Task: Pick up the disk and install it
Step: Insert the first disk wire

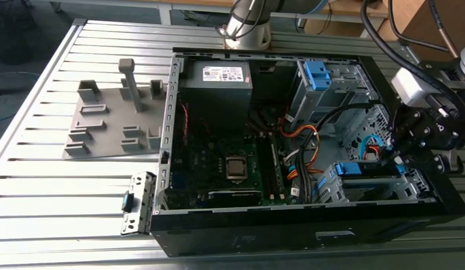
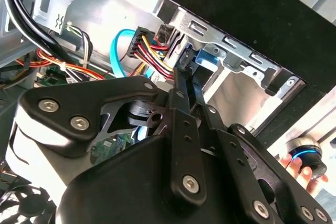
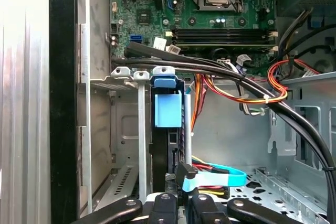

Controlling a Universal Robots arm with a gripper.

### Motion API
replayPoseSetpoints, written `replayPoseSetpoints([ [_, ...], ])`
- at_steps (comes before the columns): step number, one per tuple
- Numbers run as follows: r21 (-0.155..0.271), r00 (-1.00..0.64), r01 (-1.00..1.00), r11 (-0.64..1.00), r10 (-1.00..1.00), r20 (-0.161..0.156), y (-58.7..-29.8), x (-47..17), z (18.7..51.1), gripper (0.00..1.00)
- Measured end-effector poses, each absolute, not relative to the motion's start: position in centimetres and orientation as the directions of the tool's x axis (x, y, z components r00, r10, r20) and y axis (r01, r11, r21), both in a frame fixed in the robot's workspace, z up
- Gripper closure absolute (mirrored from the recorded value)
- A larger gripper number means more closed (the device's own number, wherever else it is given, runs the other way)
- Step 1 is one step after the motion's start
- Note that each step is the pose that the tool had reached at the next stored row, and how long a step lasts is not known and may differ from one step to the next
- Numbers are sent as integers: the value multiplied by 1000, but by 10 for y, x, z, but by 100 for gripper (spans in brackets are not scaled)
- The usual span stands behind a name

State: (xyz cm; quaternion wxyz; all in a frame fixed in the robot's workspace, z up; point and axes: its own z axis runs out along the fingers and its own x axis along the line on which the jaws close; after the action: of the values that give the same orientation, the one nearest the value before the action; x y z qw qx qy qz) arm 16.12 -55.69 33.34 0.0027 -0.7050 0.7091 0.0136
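Exterior view: black claw (image 1: 403, 151) low at the lower drive bay of the open black computer case (image 1: 293, 239) on the slatted metal table (image 1: 59, 185). First wrist view: black, blue-railed disk (image 3: 167, 109) edge-on in bay, claw fingers pressed together on its rear. Judged: push straight along rails. Black cable bundle (image 3: 210, 74) and orange wires close by.

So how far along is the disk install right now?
Done: the disk is off the table and stands edge-on in the case's lower drive bay, its blue carrier showing. In hand: the gripper is right at the disk's end. Left: I cannot tell whether it is fully seated or released.
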Motion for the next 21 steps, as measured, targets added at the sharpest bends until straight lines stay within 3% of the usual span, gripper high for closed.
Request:
replayPoseSetpoints([
  [17, 15, -5, -1000, 5, -1000, -23, -558, 161, 328, 82],
  [21, 15, -5, -1000, 5, -1000, -23, -558, 161, 328, 75],
])
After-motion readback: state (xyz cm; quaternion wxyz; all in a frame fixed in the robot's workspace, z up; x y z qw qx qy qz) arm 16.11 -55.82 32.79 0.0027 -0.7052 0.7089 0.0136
